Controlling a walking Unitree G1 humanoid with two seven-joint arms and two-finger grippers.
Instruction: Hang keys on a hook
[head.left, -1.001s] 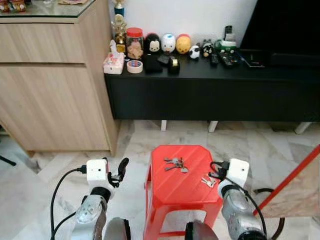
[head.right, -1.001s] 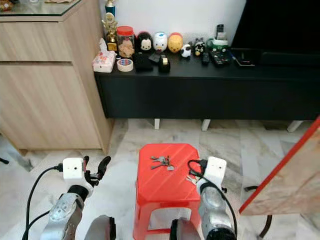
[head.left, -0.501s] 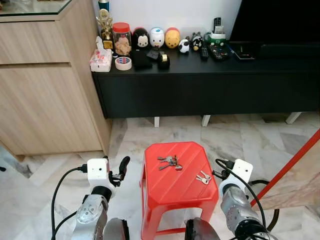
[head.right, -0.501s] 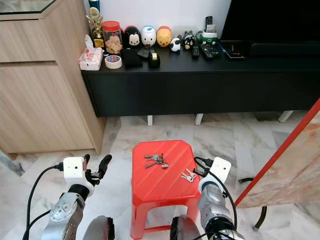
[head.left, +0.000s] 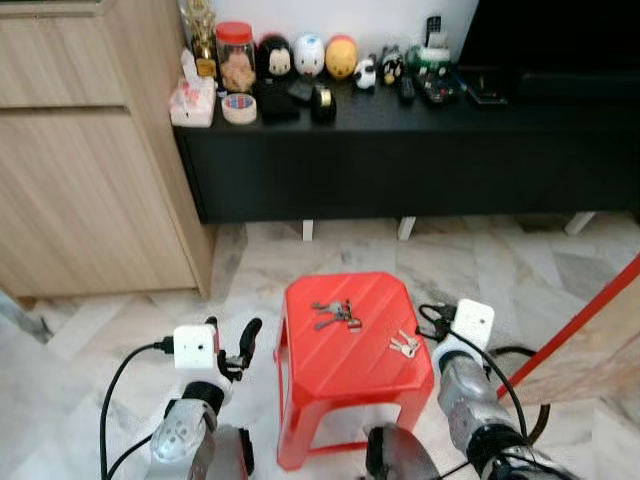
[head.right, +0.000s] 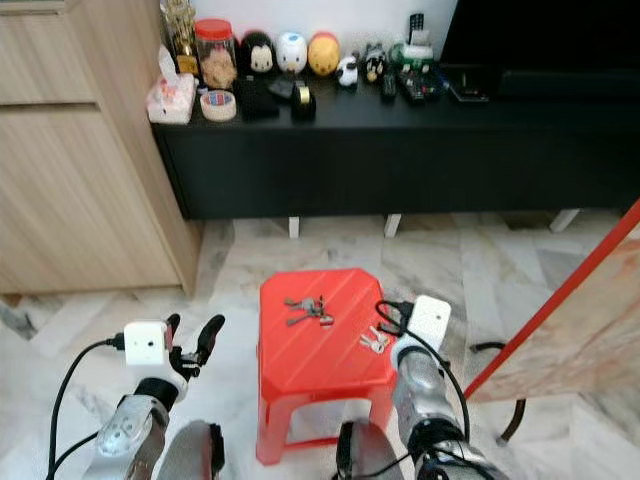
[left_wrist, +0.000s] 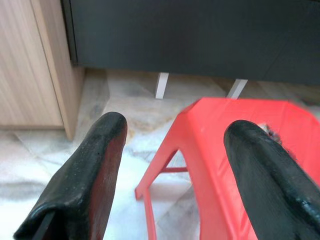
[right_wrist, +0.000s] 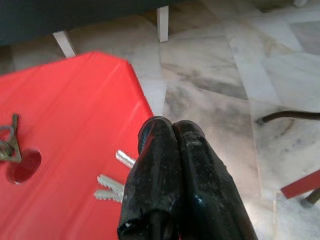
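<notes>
While the head camera looks down over our two arms, we see a red plastic stool (head.left: 352, 345) standing on the marble floor (head.left: 520, 270) in front of a long black TV console (head.left: 420, 150), with a light wooden cabinet (head.left: 80, 150) at the console's left end. Two sets of keys lie on the stool's seat. The larger key bunch (head.left: 333, 313) rests near the middle of the seat toward its far edge, beside a small round hole in the plastic. The smaller silver keys (head.left: 404, 346) lie close to the seat's right edge. Our right gripper (right_wrist: 172, 165) sits just beside that right edge, with its fingertips close beside the silver keys (right_wrist: 114, 185); its two black fingers are pressed together with no gap between them, and nothing is visibly held between them. Our left gripper (left_wrist: 170, 165) hovers low beside the stool's left edge, apart from the seat, with its two fingers spread wide and nothing between them; through the gap, the wrist view shows the stool's near corner and one leg. On the console top, toward its left end, stand a red-lidded jar (head.left: 237, 70), a tape roll (head.left: 239, 108), a tissue pack (head.left: 192, 100) and a row of round character figures (head.left: 308, 55); remote controls (head.left: 440, 88) lie further right.
</notes>
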